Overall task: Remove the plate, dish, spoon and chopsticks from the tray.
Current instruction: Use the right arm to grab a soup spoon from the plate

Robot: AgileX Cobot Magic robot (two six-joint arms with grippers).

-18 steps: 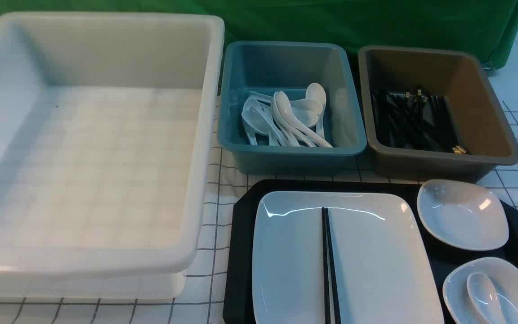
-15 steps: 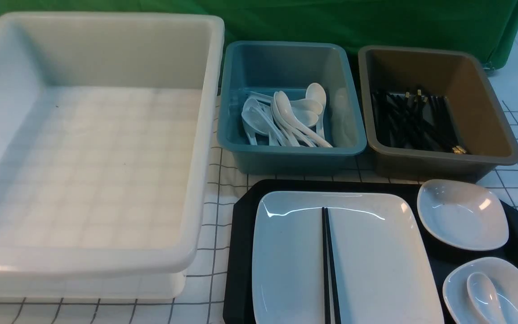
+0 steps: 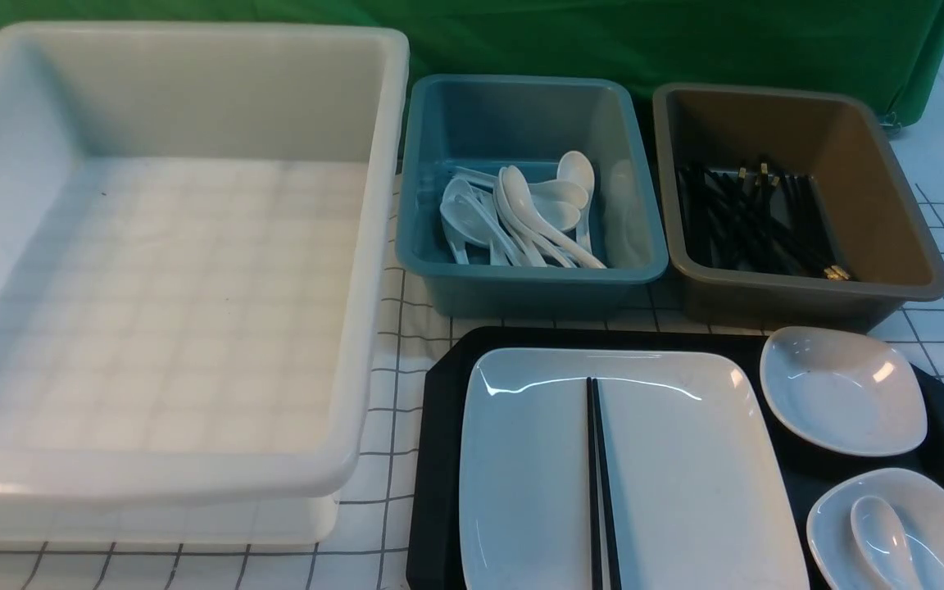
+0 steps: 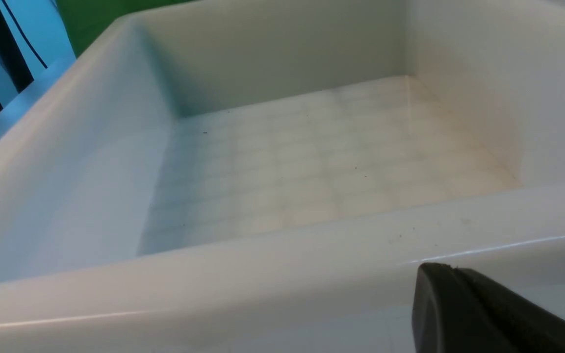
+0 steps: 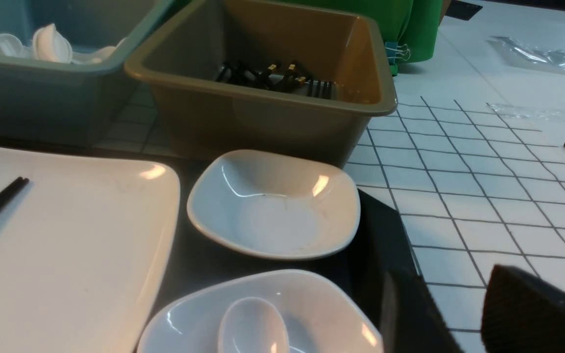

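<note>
Near right pincer (image 5: 442, 294): spoon (image 5: 252, 323) in dish (image 5: 319, 294).

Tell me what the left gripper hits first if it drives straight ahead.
Most likely the near wall of the tub, around its rim: the shut left gripper points at it from outside. The gap between them is unclear.

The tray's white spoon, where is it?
Front view, right side: the glossy white soup spoon lies in the nearer small white dish on the black plastic tray.
</note>
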